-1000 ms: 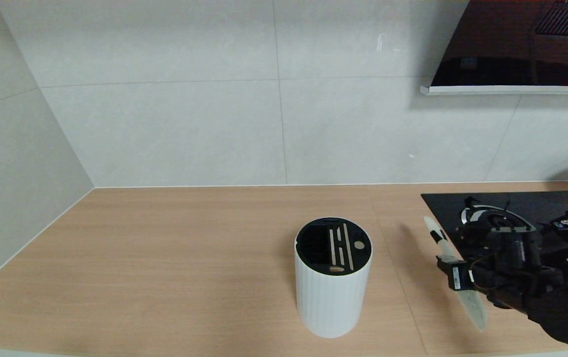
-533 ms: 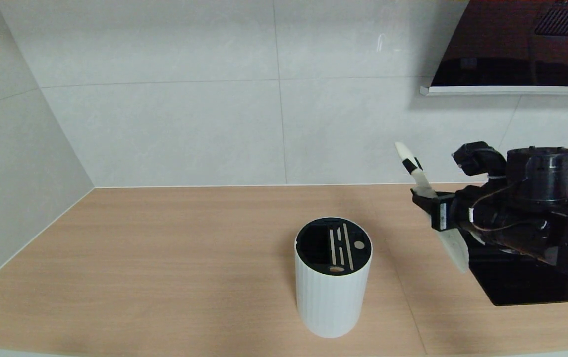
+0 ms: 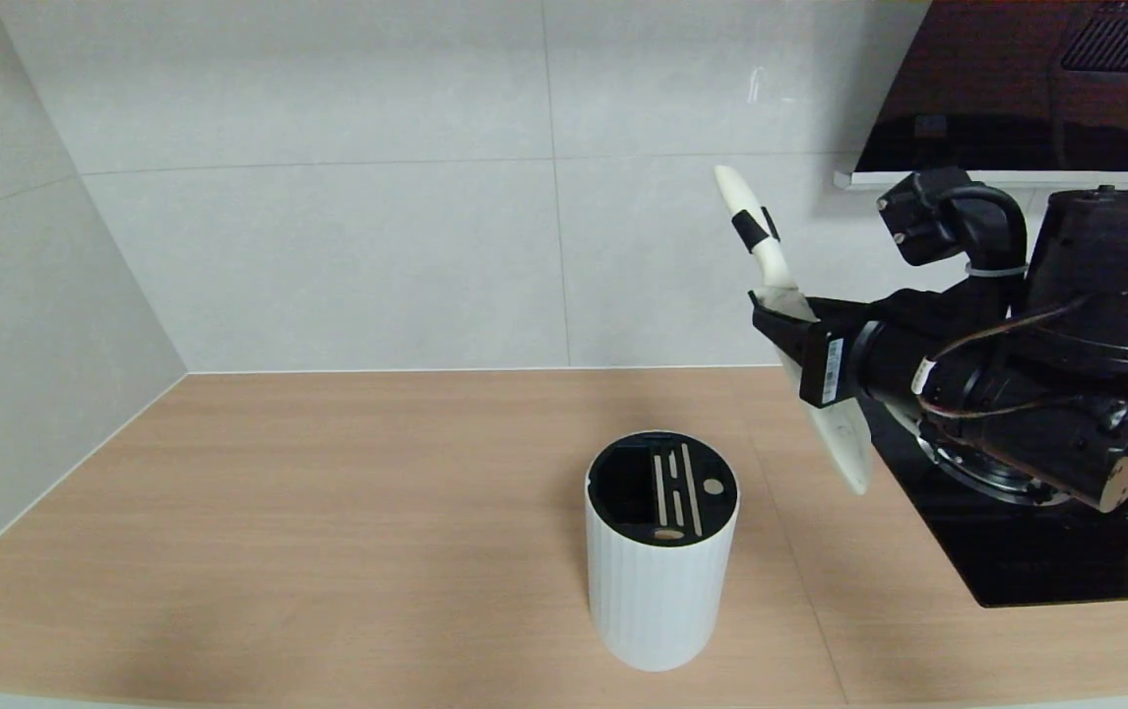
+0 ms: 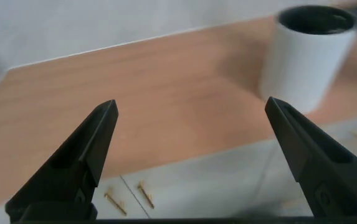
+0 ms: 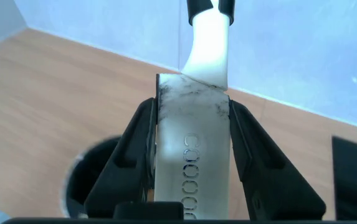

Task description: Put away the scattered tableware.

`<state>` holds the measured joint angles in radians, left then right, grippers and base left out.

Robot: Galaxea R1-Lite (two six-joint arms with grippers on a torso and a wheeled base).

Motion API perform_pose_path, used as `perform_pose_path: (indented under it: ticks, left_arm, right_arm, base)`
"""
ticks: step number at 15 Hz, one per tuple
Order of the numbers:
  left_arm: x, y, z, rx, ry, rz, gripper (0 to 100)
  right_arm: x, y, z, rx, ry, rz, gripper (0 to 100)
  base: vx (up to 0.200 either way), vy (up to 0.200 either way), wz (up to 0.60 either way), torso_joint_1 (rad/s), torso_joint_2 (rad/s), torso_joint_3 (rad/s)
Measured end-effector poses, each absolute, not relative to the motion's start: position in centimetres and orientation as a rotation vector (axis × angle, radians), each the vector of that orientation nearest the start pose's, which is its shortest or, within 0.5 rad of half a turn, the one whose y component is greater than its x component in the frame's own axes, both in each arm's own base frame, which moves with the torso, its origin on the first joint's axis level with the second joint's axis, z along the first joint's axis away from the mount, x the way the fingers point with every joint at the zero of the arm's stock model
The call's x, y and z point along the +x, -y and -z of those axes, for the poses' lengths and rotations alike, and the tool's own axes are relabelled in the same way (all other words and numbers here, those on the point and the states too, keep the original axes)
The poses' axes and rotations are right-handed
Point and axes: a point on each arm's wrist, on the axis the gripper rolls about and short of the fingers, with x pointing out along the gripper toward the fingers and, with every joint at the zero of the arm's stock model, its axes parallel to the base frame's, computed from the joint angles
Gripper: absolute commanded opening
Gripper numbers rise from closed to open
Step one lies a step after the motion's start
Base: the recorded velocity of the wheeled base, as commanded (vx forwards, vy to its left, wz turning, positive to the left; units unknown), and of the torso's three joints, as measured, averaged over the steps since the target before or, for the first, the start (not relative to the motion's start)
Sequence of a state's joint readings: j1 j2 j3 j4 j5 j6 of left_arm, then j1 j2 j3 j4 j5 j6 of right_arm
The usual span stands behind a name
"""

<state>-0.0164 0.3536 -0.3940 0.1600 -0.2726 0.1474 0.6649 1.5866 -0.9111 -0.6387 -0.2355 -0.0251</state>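
Now, right gripper (image 3: 788, 330): it is hanging in the air over the wooden counter (image 3: 328, 512), between the knife holder (image 3: 660, 581) and the black cooktop (image 3: 1017, 561), and higher than the holder's top.
Right fingers (image 5: 138, 149): they are standing about half open on the white knife (image 3: 838, 428), one finger on each edge of the blade. They are pressing the blade (image 5: 194, 134) just below the place where the handle (image 3: 766, 251) begins.
Knife, place: it is being carried in the air to the right of the knife holder. It is apart from the holder and is touching only the two fingers.
Knife, long axis: it is running steeply, a little tilted from the vertical. In the head view the upper end is leaning to the left.
Blade: its tip is pointing down at the strip of counter between the holder and the cooktop.
Handle: it is pointing up in front of the wall tiles (image 3: 377, 266), and a black band (image 3: 753, 228) is going around it near the end.
Knife holder: it is standing upright on the counter. Its ribbed white wall is carrying a black top with narrow slots (image 3: 677, 487) and one bigger opening.
Left gripper (image 4: 190, 165): its fingers are spreading wide, with nothing between them. It is hanging at the front edge of the counter, above the cabinet fronts (image 4: 184, 190), and the knife holder is farther off.
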Motion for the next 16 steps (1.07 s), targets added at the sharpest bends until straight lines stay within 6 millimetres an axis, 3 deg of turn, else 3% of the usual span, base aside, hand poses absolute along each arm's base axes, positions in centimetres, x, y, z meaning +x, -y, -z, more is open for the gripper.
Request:
perform_pose_path:
  ticks: [3, 5, 8, 10, 13, 16]
  left_arm:
    - [3.4, 1.0, -22.1, 0.071, -0.175, 0.428, 100]
    - [7.7, 1.8, -24.3, -0.022, -0.201, 0.522, 100]
    - [14.3, 5.7, -26.4, -0.257, -0.153, 0.702, 100]
    - [17.0, 8.8, -25.9, -0.424, -0.166, 0.798, 100]
    - [20.1, 12.7, -23.2, -0.576, -0.201, 0.883, 100]
    - [22.2, 16.1, -20.6, -0.662, -0.173, 0.862, 100]
  right_arm:
    - [21.6, -19.1, -24.4, -0.038, -0.03, -0.469, 0]
    - [20.5, -20.2, -24.4, -0.024, -0.034, -0.485, 0]
    - [19.1, -21.7, -24.0, -0.004, -0.053, -0.535, 0]
    - [18.4, -22.6, -23.6, 0.028, -0.077, -0.571, 0]
    - [17.4, -24.0, -23.0, 0.026, -0.1, -0.624, 0]
    - [16.9, -25.1, -22.0, 0.016, -0.126, -0.651, 0]
  base:
    - [0.0, 0.0, 0.0, 0.0, 0.0, 0.0]
    - [0.0, 0.0, 0.0, 0.0, 0.0, 0.0]
    - [0.0, 0.0, 0.0, 0.0, 0.0, 0.0]
    - [0.0, 0.0, 0.0, 0.0, 0.0, 0.0]
    - [0.0, 0.0, 0.0, 0.0, 0.0, 0.0]
    - [0.0, 0.0, 0.0, 0.0, 0.0, 0.0]
